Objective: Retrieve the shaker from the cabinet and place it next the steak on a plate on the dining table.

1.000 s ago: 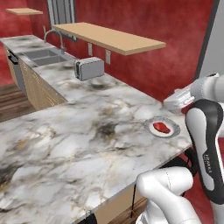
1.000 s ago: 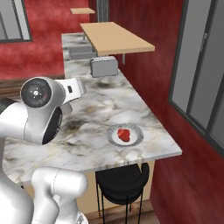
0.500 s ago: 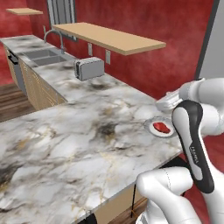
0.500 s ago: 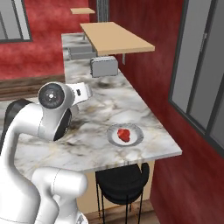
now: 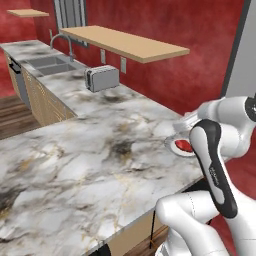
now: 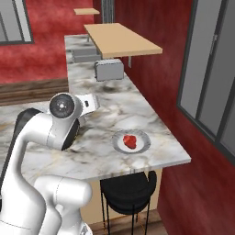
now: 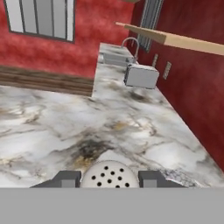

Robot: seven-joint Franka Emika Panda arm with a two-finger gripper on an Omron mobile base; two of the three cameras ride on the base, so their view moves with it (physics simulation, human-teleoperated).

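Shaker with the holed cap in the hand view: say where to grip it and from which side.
Grip the small shaker with the off-white cap across its round sides, one of the fingers on each flank, coming in from the cap end. Its round shape gives two opposite contact lines, and the domed cap sits snug between the fingers above the white marble counter top.

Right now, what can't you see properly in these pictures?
- Shaker: in the hand view its perforated cap pokes up between the tool's fingertips; the body is cut off by the bottom edge.
- Plate with steak: partly hidden by the arm in the left base view.
- Faucet: too small for detail in the hand view.
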